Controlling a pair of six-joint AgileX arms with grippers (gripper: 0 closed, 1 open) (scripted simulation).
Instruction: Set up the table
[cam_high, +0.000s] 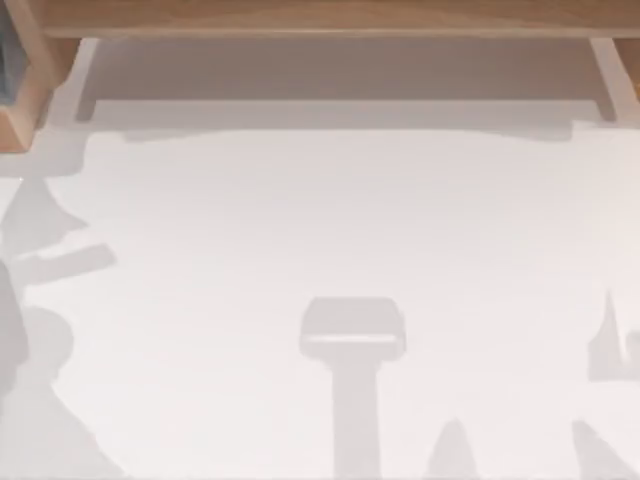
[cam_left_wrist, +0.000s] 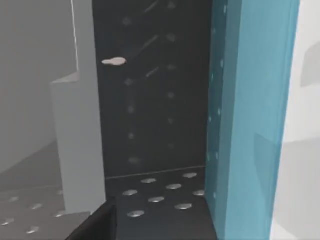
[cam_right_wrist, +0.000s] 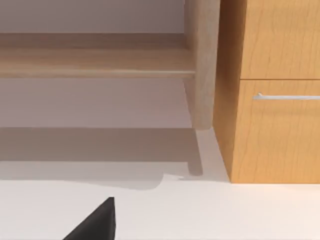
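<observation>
Looking down from above, I saw the white floor (cam_high: 330, 220) as the biggest thing, spreading from the top view's left to its right and carrying shadows. Grey shapes fell across it: a blocky T-shaped shadow (cam_high: 352, 345) near the middle front, and thinner pointed ones toward the left and right edges, which I judged to be cast by the rig overhead and by my arms. Along the far side ran a wooden shelf (cam_high: 330, 18) on pale legs, with a shaded strip beneath it. No dish, cup or utensil lay on the surface in any view, so I could not say where the task's things were; they might be kept somewhere out of sight.

From my right wrist I faced that shelf and its wooden leg (cam_right_wrist: 202, 65), with a wooden drawer cabinet (cam_right_wrist: 272, 90) just beside it, a metal handle (cam_right_wrist: 287, 96) on its lower drawer. A dark wedge at the frame's edge was likely part of my right jaws; how far they stood open I could not tell.

From my left wrist I looked at a dark perforated panel (cam_left_wrist: 155, 100), a teal upright panel (cam_left_wrist: 250, 115) beside it and a grey block (cam_left_wrist: 75, 145). I could not tell the state of my left jaws either.
</observation>
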